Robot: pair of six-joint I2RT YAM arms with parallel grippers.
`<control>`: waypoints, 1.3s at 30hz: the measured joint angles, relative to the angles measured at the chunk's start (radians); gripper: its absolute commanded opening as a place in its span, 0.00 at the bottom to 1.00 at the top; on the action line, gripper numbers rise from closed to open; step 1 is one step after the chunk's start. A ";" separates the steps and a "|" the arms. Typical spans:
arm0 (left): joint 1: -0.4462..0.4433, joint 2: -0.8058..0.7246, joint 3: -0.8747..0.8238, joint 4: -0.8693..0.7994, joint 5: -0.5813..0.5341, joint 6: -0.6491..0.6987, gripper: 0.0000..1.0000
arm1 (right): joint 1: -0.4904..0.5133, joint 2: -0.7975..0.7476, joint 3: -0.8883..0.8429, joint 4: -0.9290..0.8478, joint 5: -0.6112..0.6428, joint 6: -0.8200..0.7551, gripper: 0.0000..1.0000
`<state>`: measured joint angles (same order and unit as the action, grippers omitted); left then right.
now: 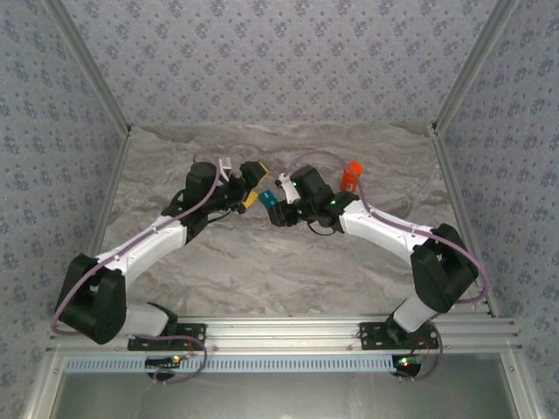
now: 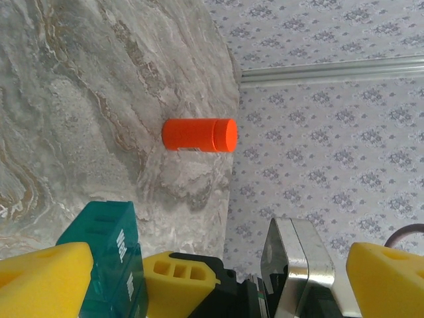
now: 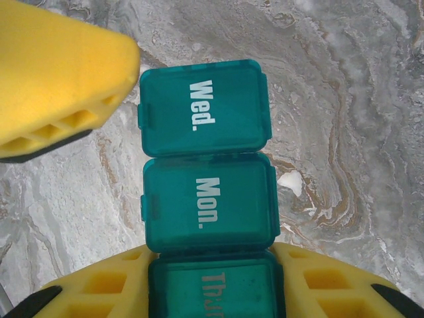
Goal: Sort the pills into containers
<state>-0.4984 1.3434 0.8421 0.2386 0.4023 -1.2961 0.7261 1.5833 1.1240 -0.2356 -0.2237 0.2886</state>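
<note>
Right gripper (image 3: 212, 286) clamping Thu end of teal pill box (image 3: 207, 199) over marble table (image 3: 371, 99). Left gripper (image 1: 251, 185) gaping wide, one finger hovering just beside box. Orange bottle (image 2: 199, 135) sitting well apart.

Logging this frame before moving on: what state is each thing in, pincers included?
pill box: gripped at one end by the right pincer, visible lids shut.
orange bottle: cap on, apart from both pincers.
right pincer: shut on the pill box.
left pincer: open, holding nothing.
</note>
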 measured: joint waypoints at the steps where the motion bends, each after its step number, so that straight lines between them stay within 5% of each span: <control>1: -0.002 0.000 0.000 0.000 -0.003 0.000 0.98 | 0.000 -0.001 0.000 0.000 0.000 0.002 0.32; 39: -0.048 0.002 -0.001 0.030 -0.058 -0.034 0.98 | -0.003 -0.001 -0.009 0.018 0.006 0.019 0.30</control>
<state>-0.5461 1.3449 0.8413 0.2684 0.3439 -1.3296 0.7231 1.5826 1.1149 -0.2180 -0.2173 0.3077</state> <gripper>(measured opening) 0.982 0.409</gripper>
